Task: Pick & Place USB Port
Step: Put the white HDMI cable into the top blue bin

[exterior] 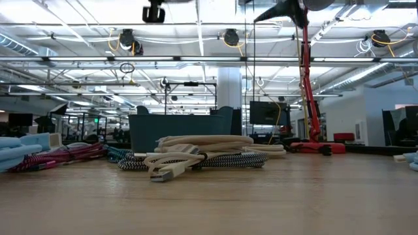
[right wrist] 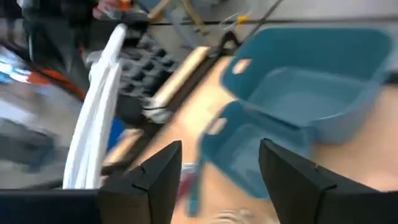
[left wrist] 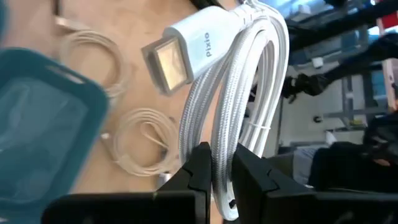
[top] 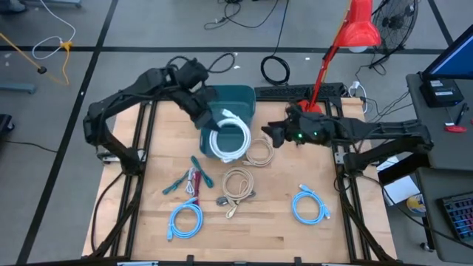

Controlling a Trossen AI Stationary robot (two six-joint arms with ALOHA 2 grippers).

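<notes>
White USB cable [top: 228, 139], coiled, hangs from the left tool [top: 209, 120], whose fingers [left wrist: 200, 165] are pinched shut on a few strands of the coil; the left wrist view shows the silver plug [left wrist: 166, 62] standing free above the grip. Seen from above, the coil sits at the 6 o'clock edge of the teal bin [top: 238, 102], partly over its rim, and appears lifted off the desk [top: 273, 229]. The right tool [top: 270, 135] waits at 3 o'clock of the coil, just beside it, jaws spread wide and holding nothing; its own view looks past the white coil toward the bin.

Progress, as judged: the pick is done, the place is not. No cable can be seen lying inside the bin, though the low view cannot look over its wall. The cable has to go over the rim and be let go.

Left on the desk: two beige coils [top: 238, 185] at 5 and 6 o'clock of the bin, two blue coils [top: 186, 220] nearer the front edge, and a mixed bundle [top: 189, 179] at 7 o'clock.
</notes>
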